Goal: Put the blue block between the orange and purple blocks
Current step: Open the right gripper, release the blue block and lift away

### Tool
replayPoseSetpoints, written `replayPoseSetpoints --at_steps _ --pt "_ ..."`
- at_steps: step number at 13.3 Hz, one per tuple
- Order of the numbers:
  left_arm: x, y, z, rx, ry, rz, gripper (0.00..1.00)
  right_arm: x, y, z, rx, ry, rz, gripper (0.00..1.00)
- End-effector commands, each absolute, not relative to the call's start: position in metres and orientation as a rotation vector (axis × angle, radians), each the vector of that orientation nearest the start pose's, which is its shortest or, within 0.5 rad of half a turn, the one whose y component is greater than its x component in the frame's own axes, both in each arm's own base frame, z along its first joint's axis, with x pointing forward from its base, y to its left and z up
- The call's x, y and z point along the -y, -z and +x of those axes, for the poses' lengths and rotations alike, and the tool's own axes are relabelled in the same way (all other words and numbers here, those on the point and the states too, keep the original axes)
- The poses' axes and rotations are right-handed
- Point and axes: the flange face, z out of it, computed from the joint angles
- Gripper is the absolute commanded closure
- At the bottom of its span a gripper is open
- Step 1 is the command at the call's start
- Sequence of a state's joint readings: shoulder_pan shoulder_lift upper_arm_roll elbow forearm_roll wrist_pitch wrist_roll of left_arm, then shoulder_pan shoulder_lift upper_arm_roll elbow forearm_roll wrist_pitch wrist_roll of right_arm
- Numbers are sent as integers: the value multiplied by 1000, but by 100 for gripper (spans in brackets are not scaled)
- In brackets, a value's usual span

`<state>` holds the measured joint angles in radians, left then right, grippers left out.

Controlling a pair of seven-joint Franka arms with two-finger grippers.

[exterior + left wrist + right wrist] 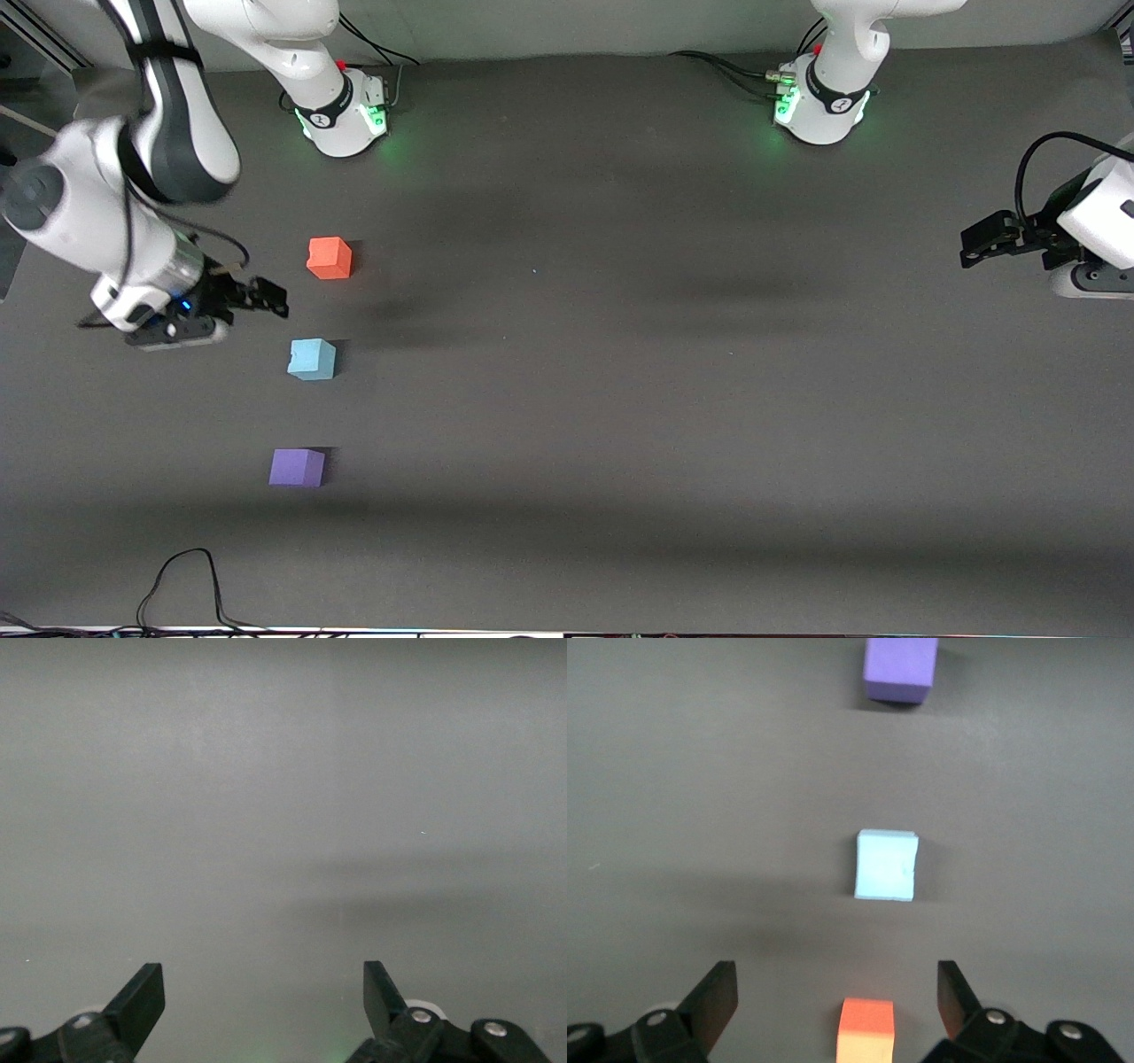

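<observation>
The blue block point(312, 359) rests on the table in a line between the orange block point(330, 258) and the purple block point(298, 467), apart from both. The orange block is farthest from the front camera and the purple block nearest. My right gripper point(270, 298) is open and empty, up over bare table beside the orange and blue blocks, toward the right arm's end. The right wrist view shows its open gripper point(835, 994) with the orange block point(866, 1028), the blue block point(886, 865) and the purple block point(899, 669). My left gripper point(974, 250) waits open and empty at the left arm's end.
The dark grey table point(620, 372) fills the view. The arm bases point(345, 115) stand along its farthest edge. A black cable point(186, 576) lies at the near edge. The left wrist view shows its open gripper point(263, 997) over bare table point(283, 815).
</observation>
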<state>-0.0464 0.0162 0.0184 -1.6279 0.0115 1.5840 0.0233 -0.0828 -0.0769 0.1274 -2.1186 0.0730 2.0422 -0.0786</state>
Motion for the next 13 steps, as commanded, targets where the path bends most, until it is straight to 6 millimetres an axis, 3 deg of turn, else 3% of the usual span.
replayPoseSetpoints --at_steps 1,2,3,5,13 --pt "17 -591 557 -77 -87 -3134 0 -37 -537 528 204 15 -3073 0" --pt "17 -591 557 -77 -89 -3134 0 -48 -569 528 238 28 -3080 0" --pt "17 -591 557 -77 -91 -3134 0 -43 -593 527 229 39 -3074 0" --pt "17 -591 557 -77 -91 -3134 0 -34 -625 528 212 78 -3062 0" --pt "17 -591 557 -77 -91 -3134 0 -20 -636 515 182 26 -3058 0"
